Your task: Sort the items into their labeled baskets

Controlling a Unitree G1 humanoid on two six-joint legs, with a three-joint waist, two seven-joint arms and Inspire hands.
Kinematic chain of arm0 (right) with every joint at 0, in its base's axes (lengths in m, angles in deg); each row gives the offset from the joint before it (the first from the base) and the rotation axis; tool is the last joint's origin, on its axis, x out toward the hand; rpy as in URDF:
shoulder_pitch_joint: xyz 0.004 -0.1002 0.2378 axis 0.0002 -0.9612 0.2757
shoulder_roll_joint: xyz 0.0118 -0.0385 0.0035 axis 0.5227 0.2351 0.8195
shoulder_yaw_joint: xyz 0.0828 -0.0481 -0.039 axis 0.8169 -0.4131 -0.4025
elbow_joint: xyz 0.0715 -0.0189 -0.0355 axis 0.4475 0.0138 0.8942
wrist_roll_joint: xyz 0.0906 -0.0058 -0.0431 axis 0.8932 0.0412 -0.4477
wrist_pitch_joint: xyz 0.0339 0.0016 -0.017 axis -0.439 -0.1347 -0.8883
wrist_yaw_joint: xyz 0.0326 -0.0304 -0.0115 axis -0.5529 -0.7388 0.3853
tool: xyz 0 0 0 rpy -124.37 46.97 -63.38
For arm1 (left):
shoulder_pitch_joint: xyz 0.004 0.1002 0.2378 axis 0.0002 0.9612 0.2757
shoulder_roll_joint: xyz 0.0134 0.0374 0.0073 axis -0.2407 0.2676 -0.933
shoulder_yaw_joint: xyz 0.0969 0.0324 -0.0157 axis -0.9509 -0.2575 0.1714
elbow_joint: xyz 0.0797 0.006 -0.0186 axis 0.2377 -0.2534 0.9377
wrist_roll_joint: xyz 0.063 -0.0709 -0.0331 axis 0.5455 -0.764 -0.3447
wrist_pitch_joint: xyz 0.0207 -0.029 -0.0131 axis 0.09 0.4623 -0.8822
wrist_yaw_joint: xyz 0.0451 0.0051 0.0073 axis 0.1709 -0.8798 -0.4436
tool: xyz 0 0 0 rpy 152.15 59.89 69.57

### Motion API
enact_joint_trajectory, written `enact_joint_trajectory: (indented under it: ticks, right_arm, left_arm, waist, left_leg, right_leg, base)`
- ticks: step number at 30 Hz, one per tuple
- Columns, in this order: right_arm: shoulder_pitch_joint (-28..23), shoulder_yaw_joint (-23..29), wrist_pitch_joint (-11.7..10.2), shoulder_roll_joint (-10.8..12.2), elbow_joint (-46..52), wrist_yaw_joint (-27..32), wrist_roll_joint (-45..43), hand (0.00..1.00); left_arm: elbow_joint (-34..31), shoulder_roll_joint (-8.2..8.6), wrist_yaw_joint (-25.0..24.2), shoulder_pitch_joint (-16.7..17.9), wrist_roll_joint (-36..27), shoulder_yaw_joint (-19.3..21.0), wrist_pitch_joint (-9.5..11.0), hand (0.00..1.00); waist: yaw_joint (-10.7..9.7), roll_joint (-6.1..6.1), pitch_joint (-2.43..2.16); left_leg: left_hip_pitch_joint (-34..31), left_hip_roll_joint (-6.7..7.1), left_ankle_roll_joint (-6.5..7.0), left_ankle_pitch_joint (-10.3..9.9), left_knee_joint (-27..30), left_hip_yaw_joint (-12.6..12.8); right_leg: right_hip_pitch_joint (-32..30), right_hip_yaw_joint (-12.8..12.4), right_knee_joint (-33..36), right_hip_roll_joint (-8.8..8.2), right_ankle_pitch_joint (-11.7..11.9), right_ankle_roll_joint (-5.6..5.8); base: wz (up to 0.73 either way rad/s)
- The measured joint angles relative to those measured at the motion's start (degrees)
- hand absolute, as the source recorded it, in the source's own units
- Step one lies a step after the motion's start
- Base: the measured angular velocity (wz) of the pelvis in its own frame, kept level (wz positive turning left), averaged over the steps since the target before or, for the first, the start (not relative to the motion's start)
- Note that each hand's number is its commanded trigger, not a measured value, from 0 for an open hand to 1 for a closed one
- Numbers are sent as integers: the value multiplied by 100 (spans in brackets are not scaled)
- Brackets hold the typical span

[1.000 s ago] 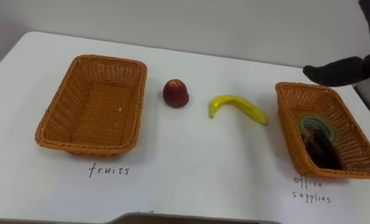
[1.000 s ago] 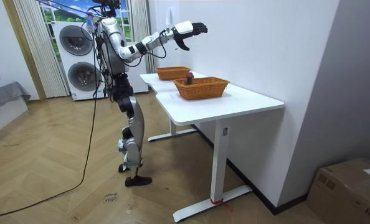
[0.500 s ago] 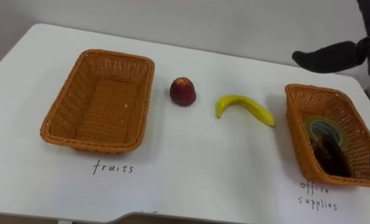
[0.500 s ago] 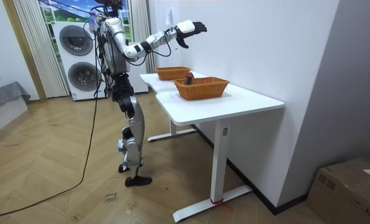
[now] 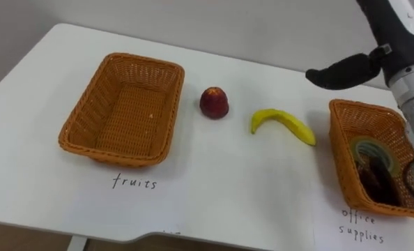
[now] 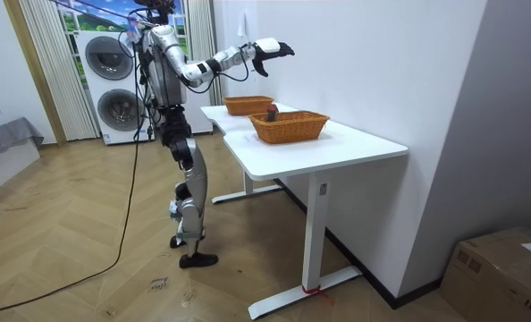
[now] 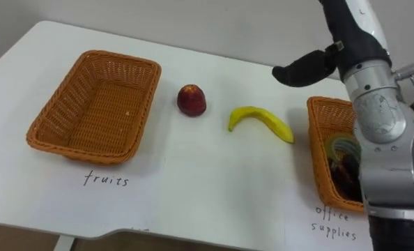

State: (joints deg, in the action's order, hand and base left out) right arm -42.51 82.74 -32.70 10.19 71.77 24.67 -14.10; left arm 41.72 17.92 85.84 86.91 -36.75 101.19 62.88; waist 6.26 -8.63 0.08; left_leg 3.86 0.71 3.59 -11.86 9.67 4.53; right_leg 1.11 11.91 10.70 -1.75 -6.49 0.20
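Two wicker baskets, a fruits basket (image 5: 116,155) and an office-supplies basket (image 5: 341,153), one red apple (image 5: 214,103), one banana (image 5: 282,124), one tape roll (image 5: 364,146).

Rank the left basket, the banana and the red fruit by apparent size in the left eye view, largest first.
1. left basket
2. banana
3. red fruit
All three sit about equally far from the camera, so nearness does not blur this order.

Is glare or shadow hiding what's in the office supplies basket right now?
Left eye view: no glare on the office supplies basket; the tape roll shows, the dark item beside it sits in the wall's shade. Right eye view: the right arm, not shadow, covers much of the basket, with the right hand open over the table's far side.
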Motion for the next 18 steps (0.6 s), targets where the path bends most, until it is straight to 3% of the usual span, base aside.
enact_joint_trajectory:
  ticks: [5,14,18]
  right_arm:
    - [318,-73,117,-11,-343,-118,6,0]
    - [334,-98,319,-63,-402,-394,9,0]
    - [380,-116,350,-209,-633,-437,46,0]
  left_arm:
    - [-2,-71,-110,-2,13,5,-24,0]
    - [-20,-98,-142,-1,-97,4,-125,0]
    - [-50,-100,-126,-4,-96,-7,-130,0]
  waist:
    - [7,-65,11]
    - [1,-80,6]
    - [17,-92,14]
  left_leg:
    - [-21,2,2,0,1,-32]
    - [-38,5,4,-1,-2,-137]
    - [-40,6,4,-1,1,-176]
  right_leg:
    - [-7,13,-8,-3,0,0]
    - [13,104,-9,-12,-1,2]
    - [31,184,-8,-22,-2,4]
  base:
    - [1]
    - [6]
    - [6]
